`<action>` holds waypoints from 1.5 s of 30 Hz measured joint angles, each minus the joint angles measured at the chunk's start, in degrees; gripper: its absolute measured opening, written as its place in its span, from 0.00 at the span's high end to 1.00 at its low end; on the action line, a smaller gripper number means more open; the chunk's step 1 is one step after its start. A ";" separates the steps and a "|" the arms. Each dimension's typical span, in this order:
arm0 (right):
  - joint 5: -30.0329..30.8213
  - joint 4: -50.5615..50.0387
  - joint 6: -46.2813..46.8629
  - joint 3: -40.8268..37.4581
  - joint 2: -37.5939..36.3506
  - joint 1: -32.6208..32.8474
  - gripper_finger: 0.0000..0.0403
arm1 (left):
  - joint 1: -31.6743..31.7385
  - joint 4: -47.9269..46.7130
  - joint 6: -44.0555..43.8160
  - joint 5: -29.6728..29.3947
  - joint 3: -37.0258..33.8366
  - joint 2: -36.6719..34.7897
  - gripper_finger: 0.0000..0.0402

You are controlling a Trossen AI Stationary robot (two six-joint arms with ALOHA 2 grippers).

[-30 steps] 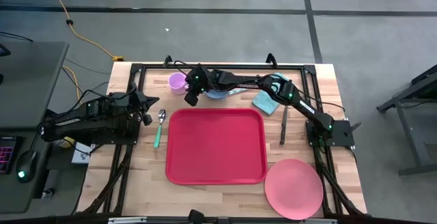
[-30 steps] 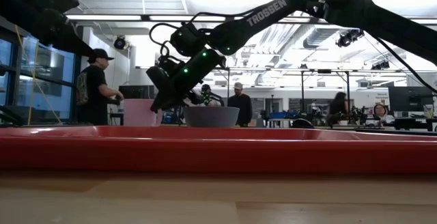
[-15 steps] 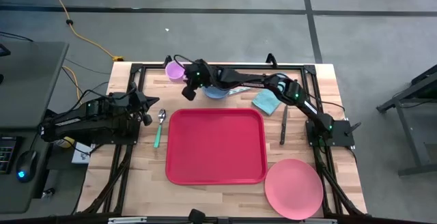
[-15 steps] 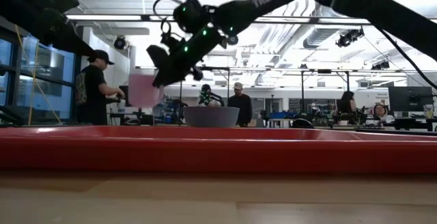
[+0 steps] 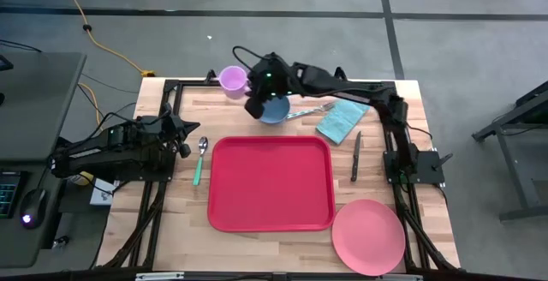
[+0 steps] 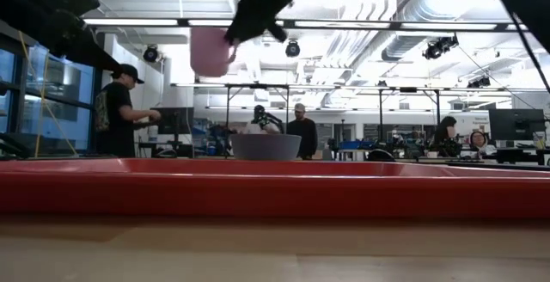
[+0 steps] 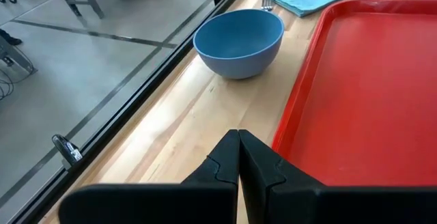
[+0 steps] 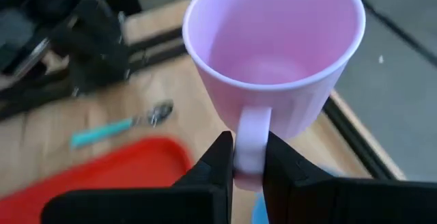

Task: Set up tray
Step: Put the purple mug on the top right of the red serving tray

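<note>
Resting at the table's left edge, the left gripper (image 5: 181, 135) is pressed together on nothing. At centre the tray (image 5: 271, 183) lies flat; stiff, light and slippery, it is best taken by its rim. Above the far edge, the right gripper (image 5: 251, 85) is pinching the mug (image 5: 231, 80) by its handle.

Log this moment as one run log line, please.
right pincer: shut on pink mug handle, lifted above table's far edge | left pincer: shut, empty, beside tray | tray: nothing on it | blue bowl: on table
</note>
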 joint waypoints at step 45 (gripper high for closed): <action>26.27 -5.52 43.47 -53.34 -55.06 24.53 0.93 | 0.01 -0.17 -0.97 0.56 0.00 -0.01 0.90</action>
